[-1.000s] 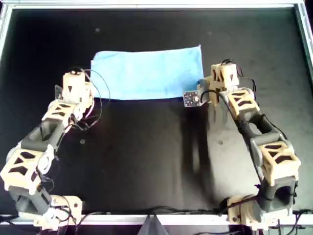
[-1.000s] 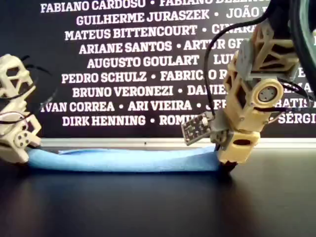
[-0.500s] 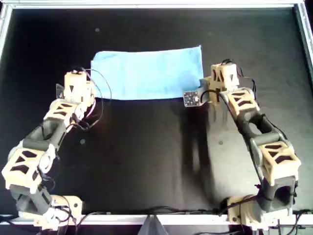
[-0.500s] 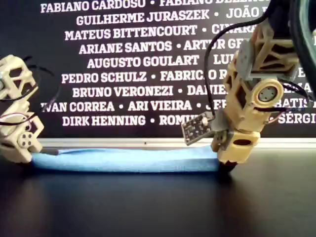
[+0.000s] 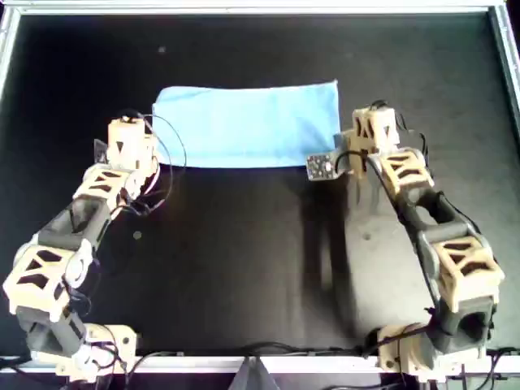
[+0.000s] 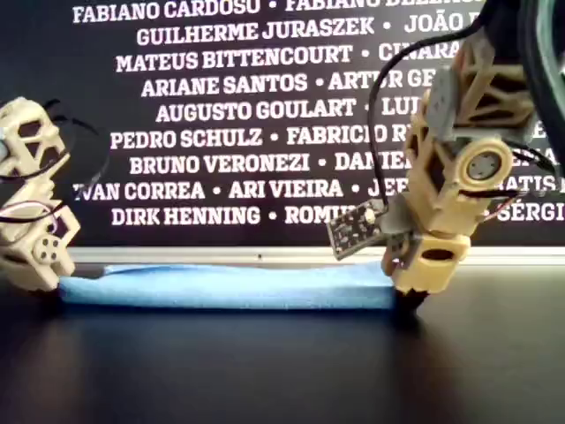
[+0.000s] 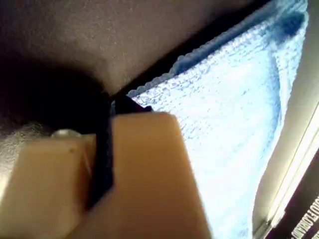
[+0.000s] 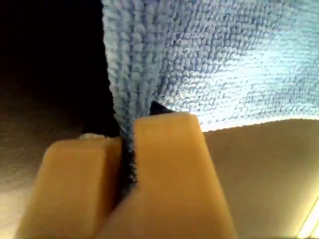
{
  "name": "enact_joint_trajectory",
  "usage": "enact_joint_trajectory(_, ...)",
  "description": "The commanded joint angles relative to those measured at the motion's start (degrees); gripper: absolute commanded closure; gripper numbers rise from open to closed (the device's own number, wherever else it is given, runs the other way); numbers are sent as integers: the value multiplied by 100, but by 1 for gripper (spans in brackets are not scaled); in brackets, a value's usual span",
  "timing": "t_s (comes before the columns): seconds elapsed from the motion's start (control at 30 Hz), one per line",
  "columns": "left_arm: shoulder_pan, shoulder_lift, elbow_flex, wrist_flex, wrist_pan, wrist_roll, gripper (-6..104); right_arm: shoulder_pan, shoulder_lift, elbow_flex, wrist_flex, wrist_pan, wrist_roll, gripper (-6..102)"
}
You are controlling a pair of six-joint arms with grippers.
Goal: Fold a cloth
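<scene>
The right gripper (image 8: 127, 149) has its two tan fingers (image 8: 169, 169) pressed together on a pinch of the cloth (image 5: 248, 126), the blue weave caught in the slit between them. The left gripper (image 7: 107, 144) has its fingers (image 7: 144, 164) close together with only a thin dark gap, right at a corner of the cloth; whether fabric is caught in that gap cannot be told.

The cloth lies as a long light blue band on the far half of the table (image 5: 244, 268) in the overhead view, folded flat. The left gripper (image 5: 128, 142) sits at the near corner on the overhead view's left, the right gripper (image 5: 367, 134) at the end on the overhead view's right. In the exterior view the cloth (image 6: 229, 287) is a low blue strip between the two grippers (image 6: 35, 265) (image 6: 419, 274).

A small circuit board (image 5: 322, 165) juts from the right arm just beside the cloth's near edge. Thin black cables (image 5: 166, 146) loop off the left arm over the cloth's corner.

The table is matte black with a pale metal rim (image 5: 244, 8). Behind it stands a black wall (image 6: 221, 115) printed with names in white capitals.
</scene>
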Motion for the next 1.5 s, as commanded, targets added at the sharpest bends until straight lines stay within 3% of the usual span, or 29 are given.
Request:
enact_joint_trajectory(0.0, -202, 167, 193, 114, 70, -18, 99, -62, 747, 483, 114, 35, 18, 96)
enact_joint_trajectory(0.37, -853, 2048, 2013, 114, 62, 35, 99, 0, 1986, 1890, 114, 35, 18, 96)
enact_joint_trajectory(0.93, -861, 3023, 3270, 114, 62, 70, 99, 26, 3322, 3217, 114, 35, 18, 96)
enact_joint_trajectory(1.47, -861, 3287, 3542, 114, 62, 70, 99, 35, 3366, 3393, 114, 35, 18, 96)
